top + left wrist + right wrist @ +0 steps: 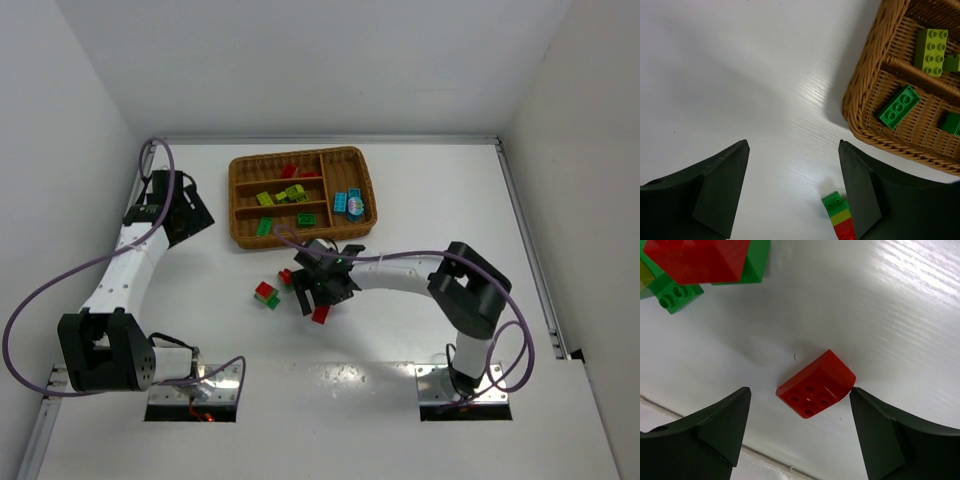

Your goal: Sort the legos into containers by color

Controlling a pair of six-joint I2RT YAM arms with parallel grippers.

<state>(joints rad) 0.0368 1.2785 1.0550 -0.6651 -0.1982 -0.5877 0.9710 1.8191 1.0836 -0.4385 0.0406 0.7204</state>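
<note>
The wicker tray (245,237) holds red bricks (291,171) in its far slot, yellow-green bricks (293,194) in the middle slot, green bricks (306,218) in the near slot and cyan bricks (348,203) in the cross slot. My right gripper (320,299) is open, low over the table, its jaws either side of a loose red brick (815,385); the right fingertip (860,405) is almost touching it. A red-and-green stack (266,294) lies left of it. My left gripper (186,212) is open and empty, left of the tray.
Another red brick (286,276) lies by the right gripper. In the left wrist view a green, yellow-green and red stack (839,216) lies beside the right finger (862,190), with the tray corner (860,112) and a green brick (900,106) beyond.
</note>
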